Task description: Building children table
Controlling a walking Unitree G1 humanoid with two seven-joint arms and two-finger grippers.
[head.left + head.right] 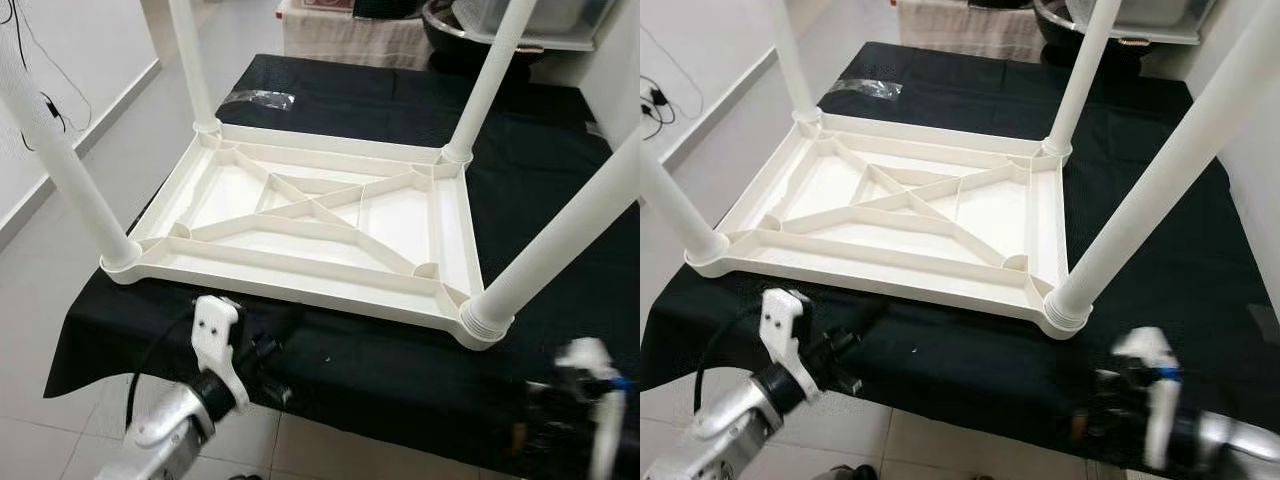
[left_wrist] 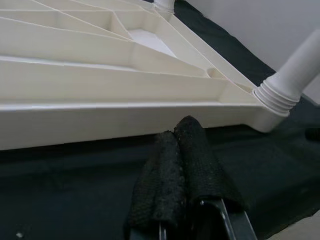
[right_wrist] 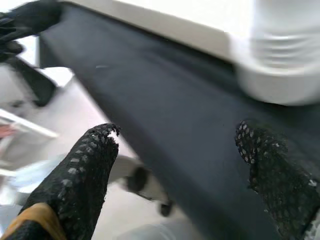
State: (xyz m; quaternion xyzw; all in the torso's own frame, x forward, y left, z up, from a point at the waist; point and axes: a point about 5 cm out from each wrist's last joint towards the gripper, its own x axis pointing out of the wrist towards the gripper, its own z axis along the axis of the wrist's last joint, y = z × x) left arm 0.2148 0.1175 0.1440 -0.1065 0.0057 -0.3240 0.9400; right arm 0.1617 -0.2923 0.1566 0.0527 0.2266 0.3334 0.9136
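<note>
A white plastic children's table top (image 1: 310,215) lies upside down on a black cloth, ribbed underside up. Four white legs stand in its corners: near left (image 1: 60,165), far left (image 1: 195,70), far right (image 1: 490,85), near right (image 1: 560,235). My left gripper (image 2: 182,142) is shut with nothing in it, just off the table top's near edge (image 2: 100,120), over the cloth. My right gripper (image 3: 175,150) is open, blurred, below and in front of the near right leg's threaded socket (image 3: 285,55). The left wrist (image 1: 215,345) and the right wrist (image 1: 590,385) sit at the cloth's front edge.
The black cloth (image 1: 400,370) covers a low surface that ends near my arms, with pale tiled floor (image 1: 60,300) to the left and in front. A plastic wrapper (image 1: 258,99) lies on the cloth at the back. A cable (image 1: 45,105) hangs by the left wall.
</note>
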